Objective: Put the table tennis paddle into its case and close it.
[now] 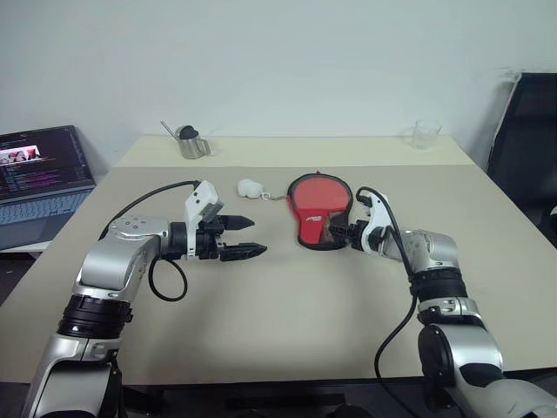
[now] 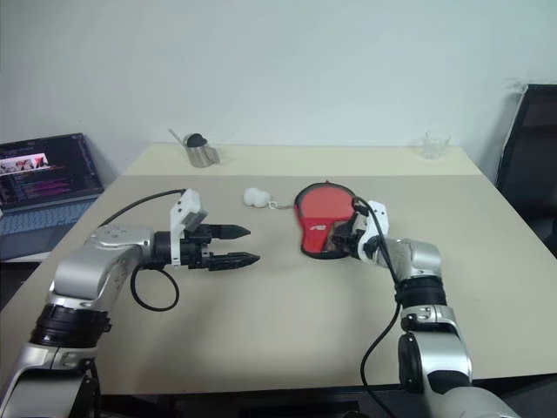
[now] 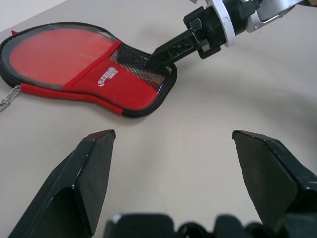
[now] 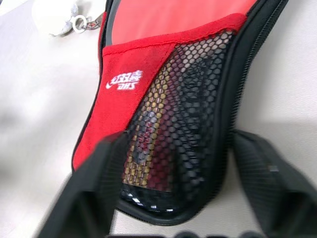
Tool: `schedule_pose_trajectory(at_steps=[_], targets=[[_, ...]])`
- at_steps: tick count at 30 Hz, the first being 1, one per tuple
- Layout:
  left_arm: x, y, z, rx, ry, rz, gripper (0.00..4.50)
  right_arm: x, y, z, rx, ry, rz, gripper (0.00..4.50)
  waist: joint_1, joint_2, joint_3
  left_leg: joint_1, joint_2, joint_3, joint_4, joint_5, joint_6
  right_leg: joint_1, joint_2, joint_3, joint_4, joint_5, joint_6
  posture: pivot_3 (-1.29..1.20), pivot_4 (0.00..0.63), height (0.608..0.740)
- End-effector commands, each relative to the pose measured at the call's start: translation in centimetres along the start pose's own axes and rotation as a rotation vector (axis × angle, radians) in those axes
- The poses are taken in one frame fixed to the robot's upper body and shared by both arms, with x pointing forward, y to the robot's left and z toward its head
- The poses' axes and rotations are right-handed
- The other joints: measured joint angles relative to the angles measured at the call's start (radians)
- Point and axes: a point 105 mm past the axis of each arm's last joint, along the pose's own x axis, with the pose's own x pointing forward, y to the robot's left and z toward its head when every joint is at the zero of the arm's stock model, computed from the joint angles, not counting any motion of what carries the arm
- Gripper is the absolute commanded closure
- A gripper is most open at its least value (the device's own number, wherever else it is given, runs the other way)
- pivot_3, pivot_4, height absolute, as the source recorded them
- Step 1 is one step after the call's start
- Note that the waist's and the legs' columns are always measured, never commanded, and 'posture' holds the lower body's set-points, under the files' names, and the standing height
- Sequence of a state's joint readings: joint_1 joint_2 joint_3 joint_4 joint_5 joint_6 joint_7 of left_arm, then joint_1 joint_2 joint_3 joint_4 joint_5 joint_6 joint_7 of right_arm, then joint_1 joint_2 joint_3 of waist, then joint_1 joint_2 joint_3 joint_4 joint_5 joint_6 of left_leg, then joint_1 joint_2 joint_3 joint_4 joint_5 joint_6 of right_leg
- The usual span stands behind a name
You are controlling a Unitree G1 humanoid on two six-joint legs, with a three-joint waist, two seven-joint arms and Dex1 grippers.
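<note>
The case (image 1: 318, 211) lies flat on the table, its wide end towards the far side and a white fluffy charm (image 1: 249, 188) on a chain to its left. The table tennis paddle sits inside it: its red face (image 1: 315, 193) shows in the uncovered wide part, and its handle (image 4: 148, 134) shows behind the black mesh. My right gripper (image 1: 335, 232) is at the case's narrow end, its fingers (image 4: 257, 163) still open and closing on it. My left gripper (image 1: 259, 237) hovers open to the left of the case, holding nothing.
A metal cup (image 1: 191, 142) stands at the table's far left and a clear glass (image 1: 426, 134) at the far right. A laptop (image 1: 39, 178) sits on a lower surface to the left, and a black chair (image 1: 526, 148) stands to the right.
</note>
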State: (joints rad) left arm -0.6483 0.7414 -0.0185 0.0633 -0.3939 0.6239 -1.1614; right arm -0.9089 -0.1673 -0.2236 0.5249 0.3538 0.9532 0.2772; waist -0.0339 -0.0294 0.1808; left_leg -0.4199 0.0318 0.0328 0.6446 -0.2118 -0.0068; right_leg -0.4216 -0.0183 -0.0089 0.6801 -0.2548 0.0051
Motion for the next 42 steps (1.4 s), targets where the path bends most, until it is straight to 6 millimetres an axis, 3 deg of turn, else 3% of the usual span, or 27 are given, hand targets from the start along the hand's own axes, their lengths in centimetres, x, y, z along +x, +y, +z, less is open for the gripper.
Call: schedule_pose_trajectory(at_steps=[1,6,20,25,34,42], targets=[[-0.1,-0.1,1.5,0.054,-0.033,0.004,0.36,-0.1,1.0,0.7,-0.021,-0.032,0.027,2.73,0.0,0.0,0.0,0.0,0.0,0.0,0.0,0.0,0.0,0.0,0.0,0.0,0.0,0.0,0.0,0.0,0.15,0.74],[0.0,-0.1,1.4,0.063,-0.03,0.009,0.36,0.0,0.1,0.6,-0.023,-0.032,-0.014,4.47,-0.001,0.0,0.0,0.0,0.0,0.0,0.0,0.0,0.0,0.0,0.0,0.0,0.0,0.0,0.0,0.0,0.15,0.74],[0.2,0.1,1.5,0.069,-0.035,0.017,0.36,0.1,-0.4,0.0,-0.056,-0.015,-0.033,4.47,0.0,0.0,0.0,0.0,0.0,0.0,0.0,0.0,0.0,0.0,0.0,0.0,0.0,0.0,0.0,0.0,0.15,0.74],[0.3,0.1,1.4,0.069,-0.032,0.014,0.36,-0.9,-0.1,-0.6,-0.115,0.037,0.015,4.47,0.001,0.0,0.0,0.0,0.0,0.0,0.0,0.0,0.0,0.0,0.0,0.0,-0.001,0.0,0.0,0.0,0.15,0.74],[0.6,0.2,1.5,0.071,-0.031,-0.001,0.36,-4.4,0.9,-2.5,-0.271,0.164,0.131,4.47,0.005,0.0,0.0,-0.002,-0.001,-0.001,0.0,0.0,0.0,0.0,0.0,-0.001,-0.002,-0.001,0.002,0.0,0.15,0.74],[1.1,0.3,1.7,0.077,-0.036,-0.01,0.36,-4.7,1.0,-2.2,-0.299,0.163,0.135,4.47,0.005,0.0,0.0,-0.002,-0.001,-0.001,0.0,0.0,0.0,0.0,0.0,-0.002,-0.002,-0.001,0.002,0.0,0.15,0.74]])
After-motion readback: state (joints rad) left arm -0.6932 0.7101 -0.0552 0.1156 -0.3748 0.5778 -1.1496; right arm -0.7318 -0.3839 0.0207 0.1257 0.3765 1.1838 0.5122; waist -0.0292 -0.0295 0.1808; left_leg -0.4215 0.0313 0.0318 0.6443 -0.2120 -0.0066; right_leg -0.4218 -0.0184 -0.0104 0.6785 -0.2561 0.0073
